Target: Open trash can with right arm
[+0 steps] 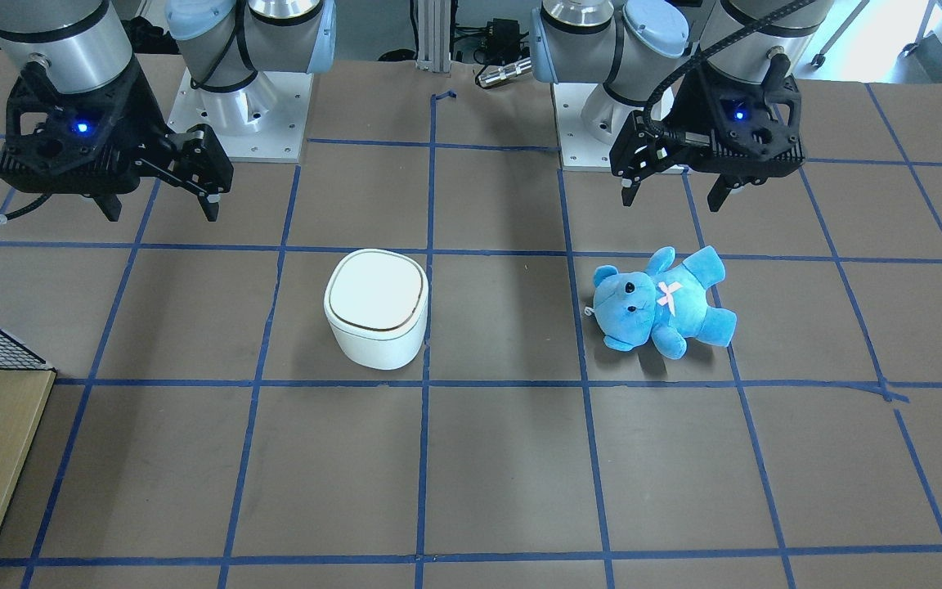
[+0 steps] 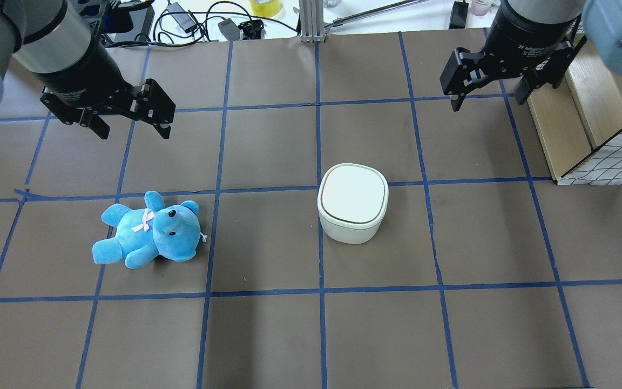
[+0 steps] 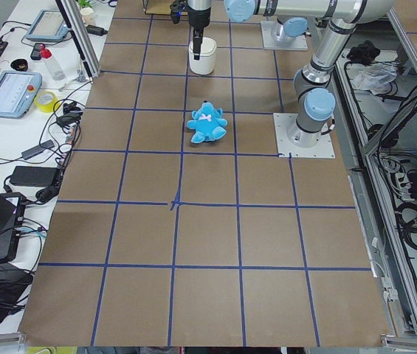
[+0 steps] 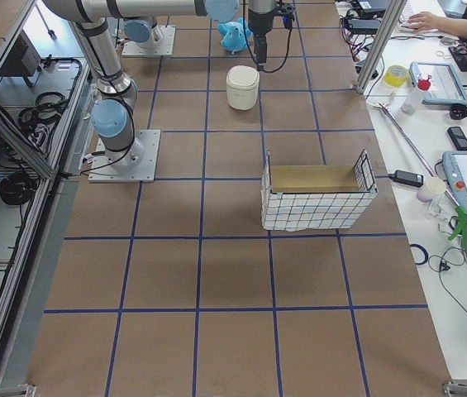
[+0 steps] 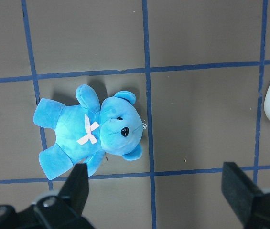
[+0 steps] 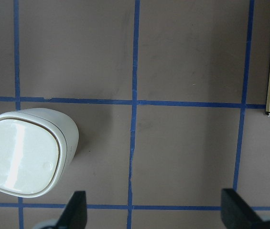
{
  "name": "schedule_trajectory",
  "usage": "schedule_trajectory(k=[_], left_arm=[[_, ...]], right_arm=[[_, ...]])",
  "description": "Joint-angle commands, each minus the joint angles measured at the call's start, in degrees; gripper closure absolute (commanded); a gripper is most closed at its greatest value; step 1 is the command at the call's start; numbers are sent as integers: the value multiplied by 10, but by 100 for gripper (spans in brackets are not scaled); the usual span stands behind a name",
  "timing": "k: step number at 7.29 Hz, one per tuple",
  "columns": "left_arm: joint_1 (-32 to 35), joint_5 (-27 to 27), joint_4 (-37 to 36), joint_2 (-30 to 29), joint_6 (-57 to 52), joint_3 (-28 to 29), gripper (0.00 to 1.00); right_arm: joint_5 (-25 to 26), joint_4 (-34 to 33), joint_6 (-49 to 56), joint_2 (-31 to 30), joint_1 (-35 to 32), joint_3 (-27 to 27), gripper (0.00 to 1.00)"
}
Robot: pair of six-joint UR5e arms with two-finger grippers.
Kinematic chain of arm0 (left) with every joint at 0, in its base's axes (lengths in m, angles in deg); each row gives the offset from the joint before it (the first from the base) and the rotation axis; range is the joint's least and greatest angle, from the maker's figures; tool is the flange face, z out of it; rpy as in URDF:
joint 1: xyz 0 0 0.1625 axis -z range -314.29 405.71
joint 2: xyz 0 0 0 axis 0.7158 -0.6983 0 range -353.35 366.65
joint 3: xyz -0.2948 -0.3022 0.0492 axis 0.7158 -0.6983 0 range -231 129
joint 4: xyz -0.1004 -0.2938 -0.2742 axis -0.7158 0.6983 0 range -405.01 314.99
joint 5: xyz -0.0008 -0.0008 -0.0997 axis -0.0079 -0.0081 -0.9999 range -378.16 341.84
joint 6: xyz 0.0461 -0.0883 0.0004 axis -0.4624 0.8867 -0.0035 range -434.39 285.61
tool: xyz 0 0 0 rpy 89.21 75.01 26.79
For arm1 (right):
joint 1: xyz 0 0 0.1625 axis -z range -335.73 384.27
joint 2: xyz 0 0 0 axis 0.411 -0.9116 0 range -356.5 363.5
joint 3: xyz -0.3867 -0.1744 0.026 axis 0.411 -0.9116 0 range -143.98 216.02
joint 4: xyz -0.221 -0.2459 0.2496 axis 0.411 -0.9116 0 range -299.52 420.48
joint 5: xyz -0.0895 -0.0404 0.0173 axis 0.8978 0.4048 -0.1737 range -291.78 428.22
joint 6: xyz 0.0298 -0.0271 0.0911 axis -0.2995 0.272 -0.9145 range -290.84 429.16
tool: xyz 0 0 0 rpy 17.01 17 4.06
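The white trash can (image 1: 375, 307) stands near the table's middle with its flat lid shut; it also shows in the overhead view (image 2: 352, 202) and in the right wrist view (image 6: 25, 157). My right gripper (image 1: 160, 211) hangs open and empty above the table, back from the can and to its outer side, apart from it; it also shows in the overhead view (image 2: 486, 102). In the right wrist view the can lies left of the open fingers (image 6: 237, 210). My left gripper (image 2: 134, 132) hangs open and empty behind the teddy.
A blue teddy (image 2: 149, 229) lies on its back on my left half of the table, also in the left wrist view (image 5: 91, 133). A wooden box with a wire-mesh end (image 2: 602, 146) stands on my right half of the table, close to my right gripper.
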Motion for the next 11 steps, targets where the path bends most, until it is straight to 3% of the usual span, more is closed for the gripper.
schedule_trajectory(k=[1,6,7,8,9,11], left_arm=[[0,0,0,0,0,0,0],[0,0,0,0,0,0,0],[0,0,0,0,0,0,0],[0,0,0,0,0,0,0],[0,0,0,0,0,0,0],[0,0,0,0,0,0,0]], right_arm=[[-1,0,0,0,0,0,0],[-53,-13,-116,10,-54,-9,0],[-48,-47,-132,17,-81,-5,12],[-50,-48,-168,24,-108,-5,60],[-51,-48,-177,29,-128,-3,95],[-56,-49,-189,37,-134,1,100]])
